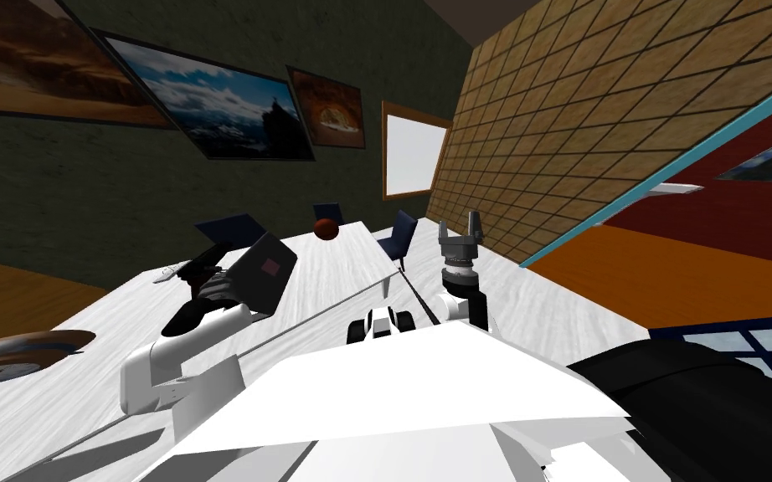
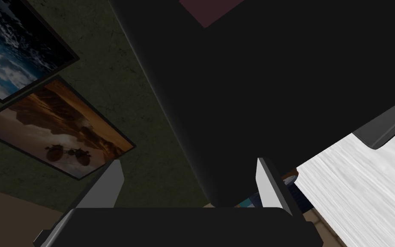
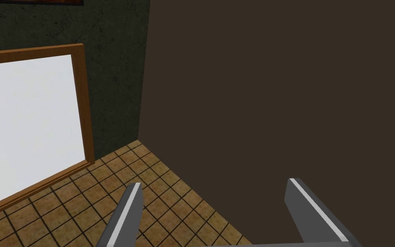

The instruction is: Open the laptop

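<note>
laptop (image 1: 263, 272): dark, on white table (image 1: 83, 368), lid part-raised, tilted
L gripper (image 2: 189, 161): fingers wide apart, nothing clamped; lid edge right ahead, between them
R gripper (image 1: 460, 222): spread, empty, held up, well apart from laptop
nearer arm: L, by far

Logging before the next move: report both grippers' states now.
Left gripper: open, straddling the edge of the laptop lid.
Right gripper: open, holding nothing.

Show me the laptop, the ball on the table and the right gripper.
Black laptop with raised lid (image 1: 269, 278): head view, middle of the dark lid.
Reddish-brown round ball (image 1: 326, 228): head view, its centre.
Right gripper (image 1: 458, 226): head view, between its fingertips.
</note>
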Robot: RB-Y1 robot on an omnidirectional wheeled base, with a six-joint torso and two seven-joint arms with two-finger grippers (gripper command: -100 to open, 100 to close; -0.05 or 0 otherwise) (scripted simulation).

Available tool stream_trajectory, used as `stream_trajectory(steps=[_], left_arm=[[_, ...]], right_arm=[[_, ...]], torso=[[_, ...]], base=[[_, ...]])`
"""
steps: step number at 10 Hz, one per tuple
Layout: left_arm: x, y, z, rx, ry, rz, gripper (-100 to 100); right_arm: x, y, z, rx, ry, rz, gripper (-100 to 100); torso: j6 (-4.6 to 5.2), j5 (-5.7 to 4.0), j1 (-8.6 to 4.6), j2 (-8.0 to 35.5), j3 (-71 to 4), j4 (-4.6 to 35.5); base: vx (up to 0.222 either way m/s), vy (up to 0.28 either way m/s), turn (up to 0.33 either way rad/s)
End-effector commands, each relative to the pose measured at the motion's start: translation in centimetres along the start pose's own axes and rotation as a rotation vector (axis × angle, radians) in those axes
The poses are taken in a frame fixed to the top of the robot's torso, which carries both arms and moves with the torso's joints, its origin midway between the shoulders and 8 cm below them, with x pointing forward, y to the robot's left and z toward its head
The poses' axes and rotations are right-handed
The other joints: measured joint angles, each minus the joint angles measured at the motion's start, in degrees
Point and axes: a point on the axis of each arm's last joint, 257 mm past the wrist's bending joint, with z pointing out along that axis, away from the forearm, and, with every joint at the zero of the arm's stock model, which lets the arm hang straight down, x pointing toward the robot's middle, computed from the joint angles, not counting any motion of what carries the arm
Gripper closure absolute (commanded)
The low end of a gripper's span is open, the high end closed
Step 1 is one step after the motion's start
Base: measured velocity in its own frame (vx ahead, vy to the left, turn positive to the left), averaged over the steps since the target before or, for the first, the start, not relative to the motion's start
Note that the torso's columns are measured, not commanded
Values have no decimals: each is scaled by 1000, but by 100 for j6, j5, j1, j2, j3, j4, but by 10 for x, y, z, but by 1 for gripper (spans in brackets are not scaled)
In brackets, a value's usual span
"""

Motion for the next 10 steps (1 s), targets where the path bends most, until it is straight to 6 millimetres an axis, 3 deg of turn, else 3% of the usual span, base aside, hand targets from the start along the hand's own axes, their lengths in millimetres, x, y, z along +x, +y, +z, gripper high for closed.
stream_trajectory(steps=[1,4,8,10], left_arm=[[8,-6,-6,-8,27,-21,-100],[14,-17,-11,-8,53,-34,-100],[45,-1,-22,-58,110,-102,-100],[42,-4,-12,-56,102,-96,-100]], right_arm=[[0,0,0,0,0,0,0],[0,0,0,0,0,0,0],[0,0,0,0,0,0,0],[0,0,0,0,0,0,0]], torso=[[-2,1,7,2,1,0],[-4,-2,-5,-5,-3,-2],[0,-5,-19,-20,-12,-5],[1,-7,-23,-19,-13,-5]], base=[[-107,127,-89],[-101,101,-49],[-70,90,-40],[-8,15,-8]])
